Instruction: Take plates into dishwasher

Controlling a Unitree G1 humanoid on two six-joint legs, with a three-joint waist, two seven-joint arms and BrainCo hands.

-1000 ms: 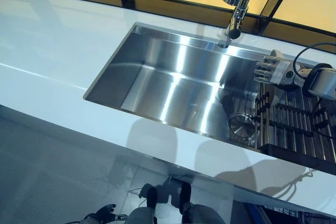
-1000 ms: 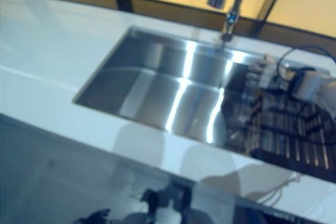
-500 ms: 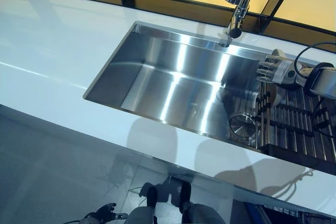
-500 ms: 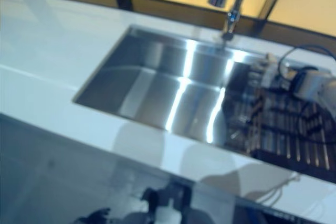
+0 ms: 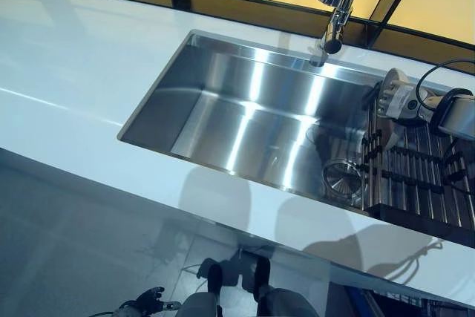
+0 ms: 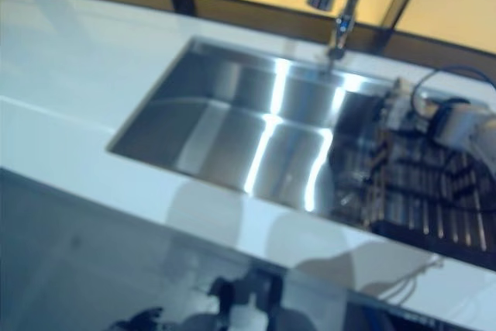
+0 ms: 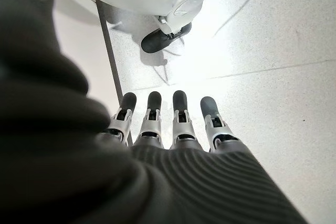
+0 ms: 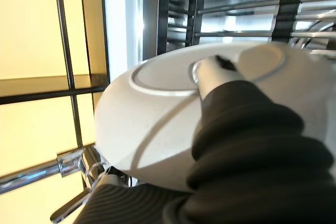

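My right hand (image 5: 406, 102) is over the dish rack (image 5: 415, 177) at the right end of the sink (image 5: 245, 120). It is closing on a white plate (image 8: 152, 129): in the right wrist view the thumb (image 8: 209, 73) presses on the plate's underside, near its foot ring. From the head the plate (image 5: 389, 88) shows almost edge-on, standing among the rack's bars. My left hand (image 7: 176, 129) hangs low beside me over the floor, fingers straight and holding nothing.
A tall chrome faucet (image 5: 339, 1) stands behind the sink, close to the plate. A round drain strainer (image 5: 342, 178) sits in the basin beside the rack. White countertop (image 5: 67, 64) runs left of the sink, and a window frame lines the back.
The right hand has begun to close at the rack: its fingers showed towards the sink before, now the plate's rim faces the camera and hides them. The left hand has not moved.
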